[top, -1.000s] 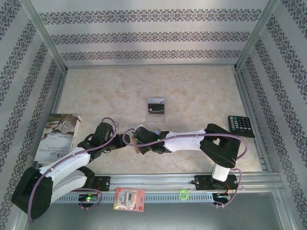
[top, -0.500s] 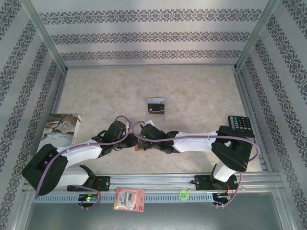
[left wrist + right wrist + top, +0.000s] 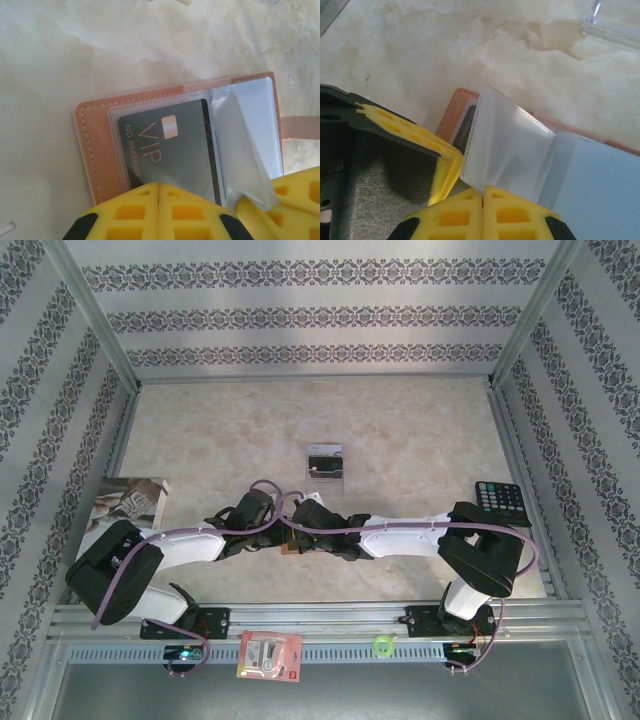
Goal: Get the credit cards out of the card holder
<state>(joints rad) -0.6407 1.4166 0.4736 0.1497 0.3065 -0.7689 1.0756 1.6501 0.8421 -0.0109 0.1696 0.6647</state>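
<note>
We find the small flat reddish-brown leather-like card holder (image 3: 92,150) lying open on the pale marbled table (image 3: 75,60), near the front edge between the two arms. A silvery-grey glossy card marked VIP (image 3: 172,150) sits in its stitched clear pocket. The left gripper (image 3: 158,200) has its yellow fingers drawn together with no gap, tips down on the near edge of that card and pocket. We judge it is there to pin the holder flat, though we cannot tell whether it nips the card itself. The right gripper (image 3: 482,202) is pinched closed on a frosted clear plastic sleeve (image 3: 505,145), holding it up off the grey-blue inner panel (image 3: 600,190), apparently to uncover the pocket mouth so the card can slide out. Farther out on the table, well apart, lies a clear plastic box with a black card or panel in it. A black calculator (image 3: 500,502) and a printed magazine (image 3: 125,505) sit off to either side.
</note>
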